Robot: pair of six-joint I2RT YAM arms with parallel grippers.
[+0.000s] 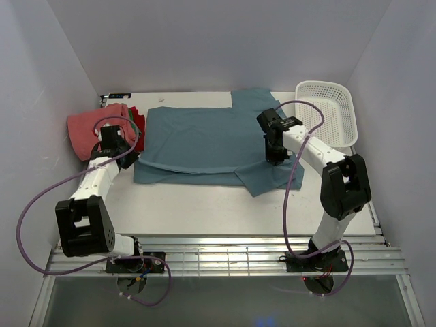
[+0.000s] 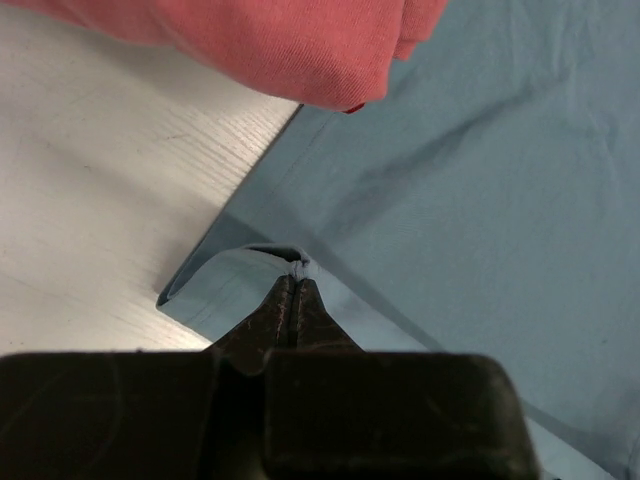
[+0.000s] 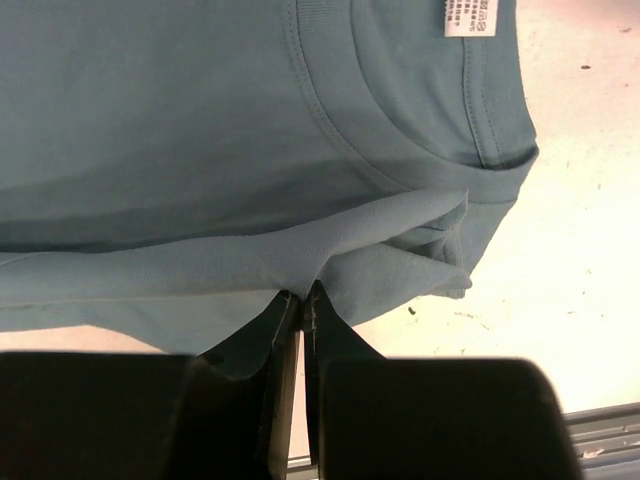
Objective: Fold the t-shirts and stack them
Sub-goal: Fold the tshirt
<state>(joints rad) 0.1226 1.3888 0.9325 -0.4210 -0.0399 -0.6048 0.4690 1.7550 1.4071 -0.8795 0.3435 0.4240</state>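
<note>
The teal-blue t-shirt (image 1: 204,139) lies spread across the middle of the table, its near edge partly folded over. My left gripper (image 1: 122,151) is shut on the shirt's left hem corner (image 2: 298,268), pinching a small bunch of cloth. My right gripper (image 1: 275,154) is shut on the shirt's edge near the collar (image 3: 305,290), lifting a fold; the neck label (image 3: 470,17) shows above. A folded salmon-pink t-shirt (image 1: 92,129) lies at the far left with red (image 1: 139,142) and green (image 1: 136,117) ones under it. The pink one also shows in the left wrist view (image 2: 280,45).
A white plastic mesh basket (image 1: 330,109) stands at the back right. Metal rails (image 1: 225,255) run along the near table edge by the arm bases. Purple cables loop from both arms. Bare tabletop (image 1: 204,208) lies in front of the shirt.
</note>
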